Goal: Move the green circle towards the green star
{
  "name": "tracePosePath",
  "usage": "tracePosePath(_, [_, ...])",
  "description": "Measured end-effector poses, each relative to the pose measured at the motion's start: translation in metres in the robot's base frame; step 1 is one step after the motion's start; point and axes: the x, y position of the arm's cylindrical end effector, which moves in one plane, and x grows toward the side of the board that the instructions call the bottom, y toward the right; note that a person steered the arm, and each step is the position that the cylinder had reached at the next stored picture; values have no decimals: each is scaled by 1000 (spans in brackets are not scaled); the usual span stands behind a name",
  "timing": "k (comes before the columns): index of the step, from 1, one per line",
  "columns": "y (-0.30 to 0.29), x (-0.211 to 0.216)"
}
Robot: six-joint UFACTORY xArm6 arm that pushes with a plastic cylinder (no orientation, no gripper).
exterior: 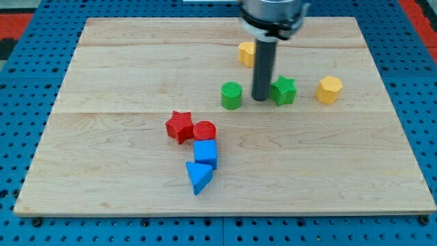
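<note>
Board: a pale wooden table top (136, 68) made of long planks with visible grain, taking up most of the view; its near edge runs along the view's bottom.
Surroundings: a blue pegboard surface (20, 137) dotted with holes frames the board on all sides, and red patches show at the view's top corners.
Rod: a straight dark rod (263, 68) comes down from a round housing at the view's top (there are no jaws on this arm, so nothing is clenched or released).
My tip: my tip (261, 100) rests on the board between the two green blocks, just beside the green star's left side and a little apart from the green circle.
Green circle: the green circle (231, 95) stands upright to the view's left of my tip, near the board's middle.
Green star: the green star (283, 90) sits just to the view's right of the rod; whether they touch I cannot tell.
Yellow blocks: a yellow hexagon (329, 89) lies to the right of the star, well apart; another yellow block (245, 52) is partly hidden behind the rod, its shape unclear.
Lower cluster: a red star (179, 126) touches a red circle (204, 131); below them a blue cube (205, 154) and a blue triangle (198, 177) sit close together.
</note>
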Motion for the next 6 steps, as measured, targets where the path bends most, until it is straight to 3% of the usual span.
tracePosePath(1, [-2, 33])
tracePosePath(2, [-57, 53])
tracePosePath(4, [-104, 25])
tracePosePath(5, [-82, 7])
tracePosePath(6, [-86, 23])
